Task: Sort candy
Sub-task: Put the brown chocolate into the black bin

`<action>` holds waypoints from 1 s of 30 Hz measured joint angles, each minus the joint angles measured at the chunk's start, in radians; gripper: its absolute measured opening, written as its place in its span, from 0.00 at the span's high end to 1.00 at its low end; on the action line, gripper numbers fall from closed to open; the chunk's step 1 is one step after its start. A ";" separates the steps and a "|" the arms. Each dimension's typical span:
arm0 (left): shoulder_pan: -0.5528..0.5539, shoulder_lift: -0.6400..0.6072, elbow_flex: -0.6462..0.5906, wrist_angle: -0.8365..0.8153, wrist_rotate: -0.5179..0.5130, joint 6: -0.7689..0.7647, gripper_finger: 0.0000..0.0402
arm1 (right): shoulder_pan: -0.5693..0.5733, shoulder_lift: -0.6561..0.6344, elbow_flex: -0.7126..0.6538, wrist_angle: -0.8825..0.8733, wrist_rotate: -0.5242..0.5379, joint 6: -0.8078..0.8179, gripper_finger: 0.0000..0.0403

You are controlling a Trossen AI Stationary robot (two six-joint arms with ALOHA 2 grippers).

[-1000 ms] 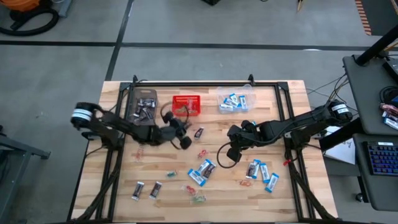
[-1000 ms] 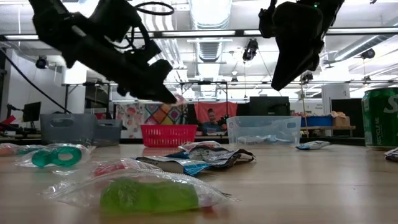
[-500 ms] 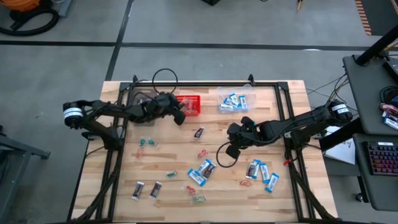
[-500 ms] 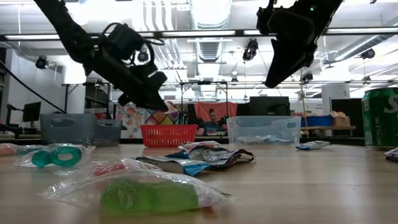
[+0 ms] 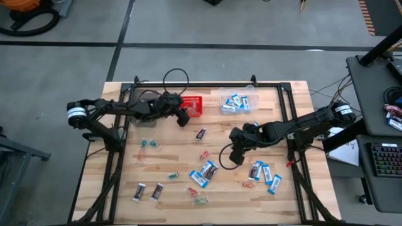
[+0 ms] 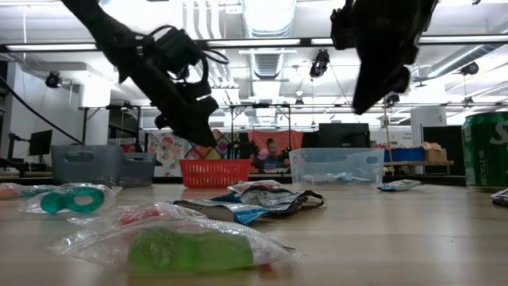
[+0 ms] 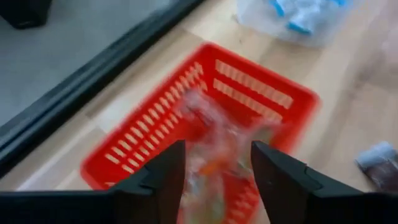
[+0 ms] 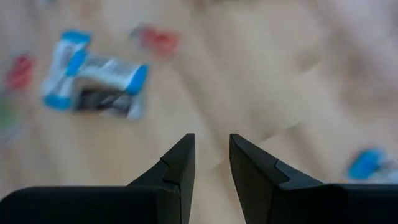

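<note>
Left tool, fingers spread, hangs over the red basket, its blurred contents unreadable.

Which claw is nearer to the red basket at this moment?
The left. The left claw hangs open at the red basket's near-left corner, above it. The right claw is well off toward the table's middle, over the scattered candy.

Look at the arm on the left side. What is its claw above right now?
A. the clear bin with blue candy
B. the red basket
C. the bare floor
B: the left gripper hangs with its fingers apart right over the red basket, and a blurry wrapped candy shows between them.
</note>
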 joint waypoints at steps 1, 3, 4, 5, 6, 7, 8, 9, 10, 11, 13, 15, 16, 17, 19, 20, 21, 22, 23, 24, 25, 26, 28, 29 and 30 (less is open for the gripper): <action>-0.017 -0.001 0.013 -0.029 0.000 -0.001 0.58 | 0.000 0.000 0.000 -0.002 -0.056 0.022 0.77; -0.060 -0.007 0.031 -0.055 0.000 -0.003 0.57 | 0.005 0.000 0.000 -0.005 -0.168 0.085 0.77; -0.085 -0.013 0.038 -0.059 0.000 -0.003 0.57 | 0.006 0.000 0.000 -0.008 -0.219 0.119 0.77; -0.111 -0.017 0.045 -0.059 0.000 -0.003 0.57 | 0.008 0.000 0.000 -0.013 -0.261 0.156 0.77; -0.138 -0.022 0.052 -0.058 0.000 -0.003 0.57 | 0.011 0.000 0.000 -0.020 -0.291 0.194 0.77; -0.165 -0.027 0.057 -0.060 0.000 -0.003 0.57 | 0.013 0.000 0.000 -0.034 -0.301 0.229 0.77; -0.193 -0.033 0.061 -0.062 0.000 -0.003 0.57 | 0.020 0.000 0.000 -0.052 -0.302 0.270 0.77; -0.220 -0.039 0.063 -0.062 0.000 -0.003 0.57 | 0.027 0.000 0.000 -0.075 -0.301 0.300 0.77; -0.247 -0.046 0.066 -0.061 0.000 -0.003 0.57 | 0.035 0.001 0.000 -0.102 -0.301 0.327 0.77; -0.274 -0.052 0.067 -0.062 0.000 -0.004 0.57 | 0.047 0.001 0.000 -0.129 -0.305 0.350 0.77; -0.325 -0.063 0.071 -0.059 0.000 -0.008 0.57 | 0.074 0.001 0.000 -0.168 -0.316 0.386 0.78; -0.373 -0.067 0.074 -0.055 0.000 -0.013 0.57 | 0.107 0.001 0.000 -0.201 -0.327 0.434 0.79; -0.395 -0.067 0.075 -0.045 0.000 -0.017 0.57 | 0.124 0.001 0.000 -0.212 -0.327 0.470 0.79; -0.415 -0.066 0.075 -0.031 0.000 -0.023 0.57 | 0.141 0.001 0.000 -0.229 -0.330 0.507 0.80; -0.453 -0.056 0.074 0.021 0.000 -0.026 0.57 | 0.172 0.001 0.000 -0.269 -0.336 0.567 0.81; -0.469 -0.051 0.070 0.041 0.000 -0.026 0.57 | 0.186 0.001 0.000 -0.289 -0.336 0.597 0.82; -0.483 -0.045 0.065 0.052 -0.001 -0.026 0.57 | 0.200 0.001 0.000 -0.310 -0.334 0.626 0.82; -0.494 -0.036 0.062 0.070 0.000 -0.026 0.57 | 0.214 0.001 0.000 -0.325 -0.331 0.654 0.82; -0.503 -0.027 0.061 0.089 0.000 -0.026 0.57 | 0.229 0.001 0.000 -0.331 -0.325 0.680 0.81; -0.509 -0.022 0.061 0.098 -0.001 -0.027 0.57 | 0.243 0.001 -0.002 -0.333 -0.314 0.704 0.81; -0.514 -0.015 0.060 0.110 -0.002 -0.026 0.57 | 0.255 0.001 -0.004 -0.334 -0.293 0.726 0.80; -0.516 -0.007 0.060 0.128 -0.003 -0.026 0.57 | 0.267 0.001 -0.006 -0.334 -0.267 0.742 0.79; -0.517 0.006 0.060 0.135 -0.003 -0.026 0.57 | 0.289 0.002 -0.010 -0.334 -0.217 0.772 0.77; -0.517 0.013 0.059 0.142 -0.003 -0.026 0.57 | 0.299 0.007 -0.013 -0.334 -0.196 0.791 0.75; -0.517 0.019 0.059 0.149 -0.003 -0.026 0.57 | 0.307 0.012 -0.016 -0.334 -0.183 0.805 0.74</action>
